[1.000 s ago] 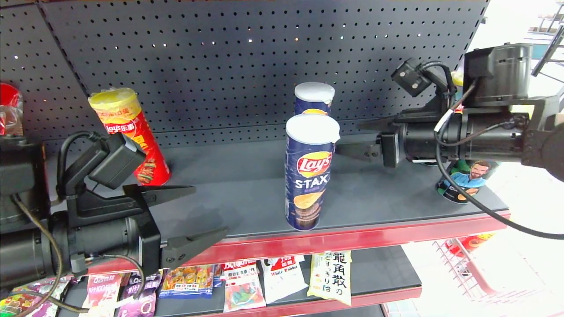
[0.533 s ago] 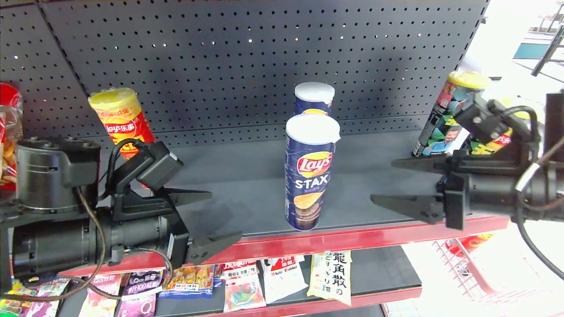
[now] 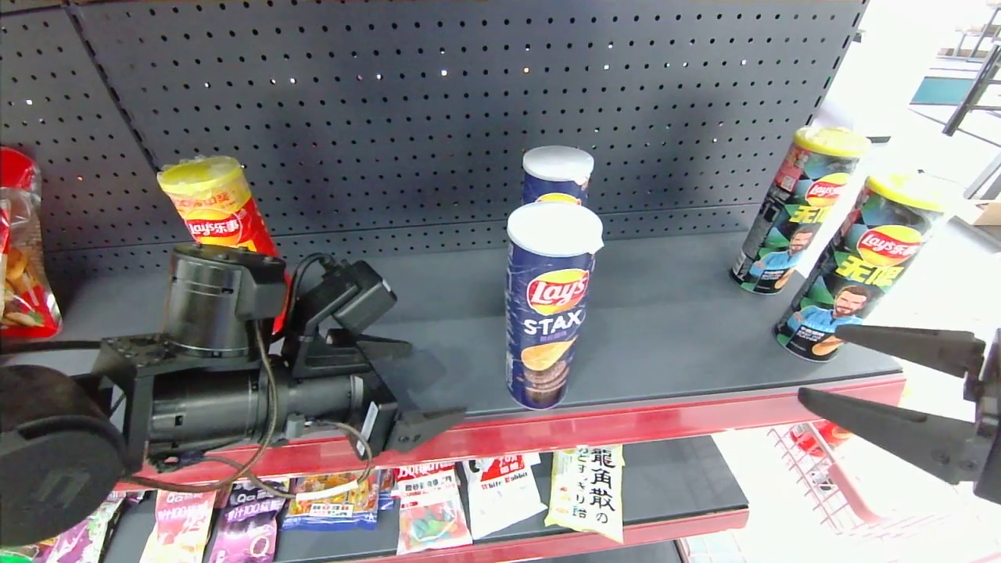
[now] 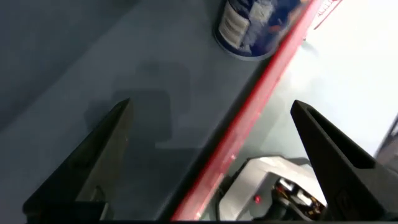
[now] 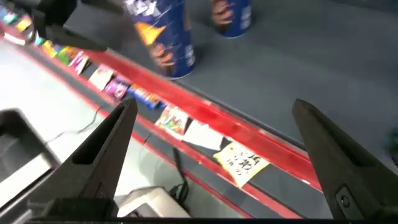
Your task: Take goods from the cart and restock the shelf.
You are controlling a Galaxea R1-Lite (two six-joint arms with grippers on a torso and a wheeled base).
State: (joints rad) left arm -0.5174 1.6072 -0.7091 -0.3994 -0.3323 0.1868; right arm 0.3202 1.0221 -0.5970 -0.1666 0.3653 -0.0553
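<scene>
Gaping wide and empty, right claw point(image 3: 821, 363) is held just off the front edge of the shelf point(image 3: 672, 336), above the cart point(image 3: 821, 477); this arm is judged nearer. Goods inside are mostly hidden. Left claw point(image 3: 434, 383), likewise open and empty, is held near the upright blue can point(image 3: 551, 305).

Matte black arm point(image 3: 235, 403), tapered fingers point(image 3: 426, 426), seemingly dark cable point(image 3: 268, 391).

Bright glare floods in from the right; the shelf point(image 3: 665, 328) lies dimmer, shadowed.
</scene>
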